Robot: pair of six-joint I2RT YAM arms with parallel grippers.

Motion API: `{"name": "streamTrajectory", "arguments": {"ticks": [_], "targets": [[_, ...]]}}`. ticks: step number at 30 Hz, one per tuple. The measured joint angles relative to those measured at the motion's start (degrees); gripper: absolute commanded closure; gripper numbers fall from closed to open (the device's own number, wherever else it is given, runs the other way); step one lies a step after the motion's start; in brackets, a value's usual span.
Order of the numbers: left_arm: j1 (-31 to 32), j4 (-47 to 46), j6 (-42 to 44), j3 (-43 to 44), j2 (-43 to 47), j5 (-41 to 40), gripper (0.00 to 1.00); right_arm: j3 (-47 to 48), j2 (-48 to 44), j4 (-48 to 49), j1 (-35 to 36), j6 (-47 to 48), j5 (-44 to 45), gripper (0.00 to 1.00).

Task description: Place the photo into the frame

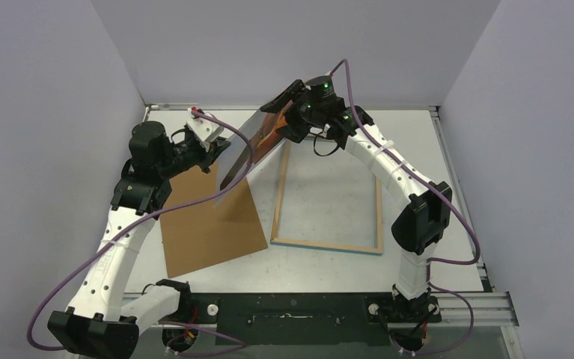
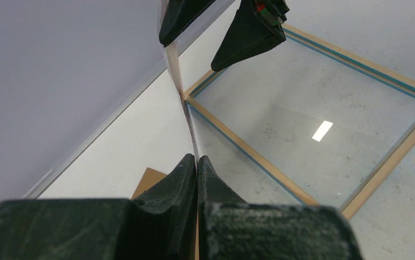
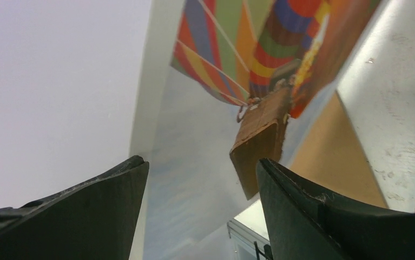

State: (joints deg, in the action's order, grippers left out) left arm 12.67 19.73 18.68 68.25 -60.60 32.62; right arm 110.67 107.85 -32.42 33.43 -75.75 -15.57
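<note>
Nearest the arm bases, a plain brown board [image 1: 209,217] lies flat on the counter [image 1: 418,131], and just to its right the frame [image 1: 327,245] also lies flat, wood-coloured side up, with its clear pane showing the counter through it; nothing rests inside it. Above the gap between board and frame, the left claw [image 2: 197,158] is pressed together on the upper edge of the photo [image 1: 250,142], which hangs raised in the air, steeply tilted and slightly bowed, touching neither board nor frame. Farther back, the right claw [image 3: 201,162] sits at the sheet's upper end with its jaws apart, the balloon and basket print right in front of them; it is not clamped on the paper, and whether one finger brushes it cannot be told. Judged from this, the task is at an early-to-middle stage: the photo is lifted and under control, but it is not yet over the opening. Left to do are taking hold with the right side if needed, laying the sheet flat, lining its edges up within the rails, and letting go.
</note>
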Motion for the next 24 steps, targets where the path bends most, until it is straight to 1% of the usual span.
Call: {"name": "streamTrajectory", "arguments": {"ticks": [6,10,18,23,24], "targets": [[0.4,-0.2,1.5,-0.8,0.3,0.0,1.00,-0.1,0.1,6.3,0.0,-0.4,-0.6,0.24],[0.7,-0.3,1.5,-1.2,0.3,0.0,1.00,-0.1,0.1,7.5,0.0,-0.4,-0.9,0.25],[1.2,-0.7,1.9,-1.4,0.3,0.0,1.00,3.1,1.7,1.6,0.0,0.5,-1.3,0.35],[1.6,-0.8,2.8,-1.4,0.3,-0.5,1.00,3.4,1.7,-2.8,0.0,1.7,-1.3,0.46],[1.7,-0.8,3.0,-1.4,0.3,-0.7,1.00,3.5,1.7,-3.2,0.0,1.9,-1.3,0.51]]}}
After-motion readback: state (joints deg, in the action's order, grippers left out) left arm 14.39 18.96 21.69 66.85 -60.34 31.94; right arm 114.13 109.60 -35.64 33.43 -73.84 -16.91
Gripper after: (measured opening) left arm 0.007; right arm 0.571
